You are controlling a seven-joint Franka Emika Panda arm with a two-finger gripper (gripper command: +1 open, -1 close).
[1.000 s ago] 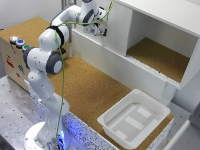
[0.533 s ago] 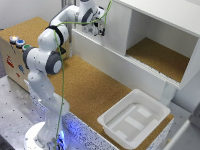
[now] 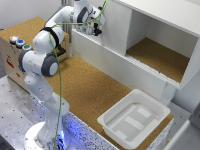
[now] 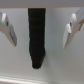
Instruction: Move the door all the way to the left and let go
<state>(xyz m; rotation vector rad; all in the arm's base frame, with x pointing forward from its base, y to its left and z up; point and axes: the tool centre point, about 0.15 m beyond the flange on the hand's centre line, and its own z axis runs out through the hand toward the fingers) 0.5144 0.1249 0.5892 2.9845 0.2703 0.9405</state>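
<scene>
The door is a plain white flat panel standing over the left part of the white cabinet's opening, in the exterior view. My gripper is at the door's left edge, by a small black handle. In the wrist view my gripper is open. Its two fingers stand wide apart on either side of the black handle and do not touch it. Behind the handle is the white door face.
The cabinet's open right part shows a cork floor behind a low white front ledge. A white plastic tray lies on the cork table near the front. A wooden box with coloured buttons stands at the exterior view's left.
The arm has shifted only slightly at the door's left edge. The door has not visibly moved.
</scene>
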